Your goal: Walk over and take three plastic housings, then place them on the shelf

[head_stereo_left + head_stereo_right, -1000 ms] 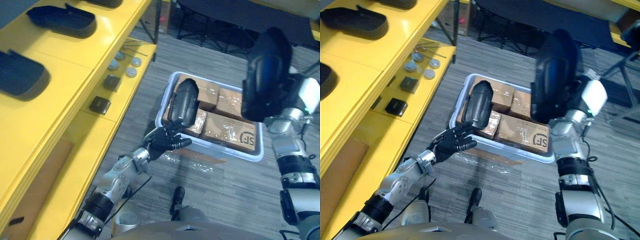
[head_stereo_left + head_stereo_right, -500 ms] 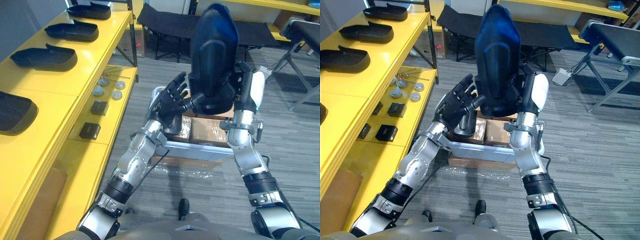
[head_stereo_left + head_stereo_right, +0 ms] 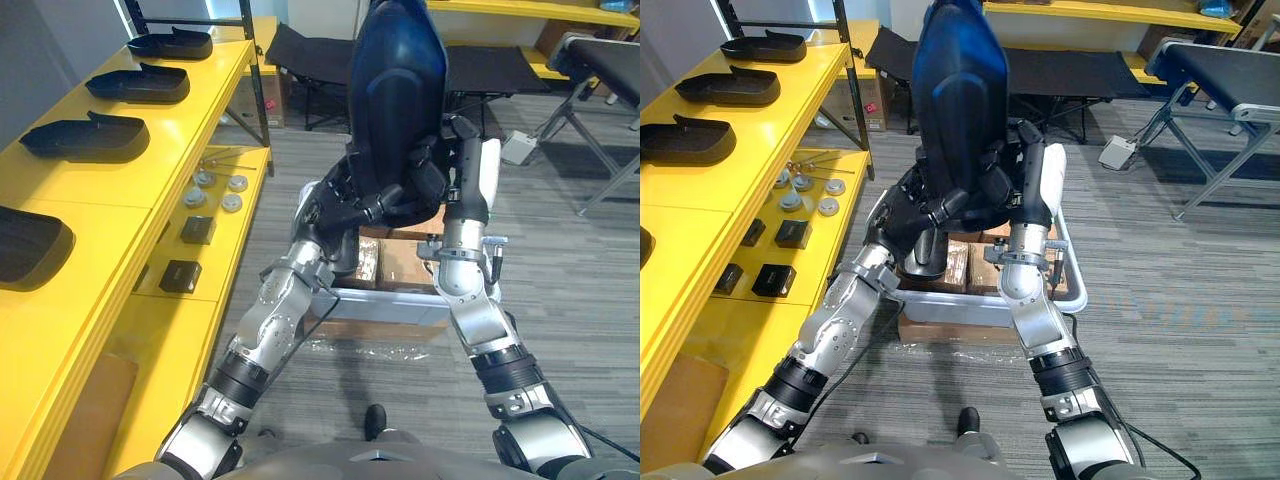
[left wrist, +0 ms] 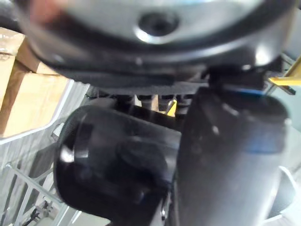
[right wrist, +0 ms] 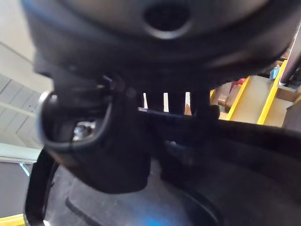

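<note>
Housing (image 3: 395, 100) of dark plastic is held upright in the air above a grey bin (image 3: 385, 305) of cardboard boxes (image 3: 405, 272) on the floor. The left hand (image 3: 330, 205) is open around its lower left edge, thumb across the front, and the right hand (image 3: 428, 185) curls round its lower right edge. More housings (image 3: 85, 137) lie on the yellow shelf (image 3: 110, 195) to the left.

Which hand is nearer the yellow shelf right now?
Left. The left hand is open at the raised plastic housing on its shelf-facing side, between the housing and the yellow shelf. The right hand holds the opposite side, farther away.
</note>
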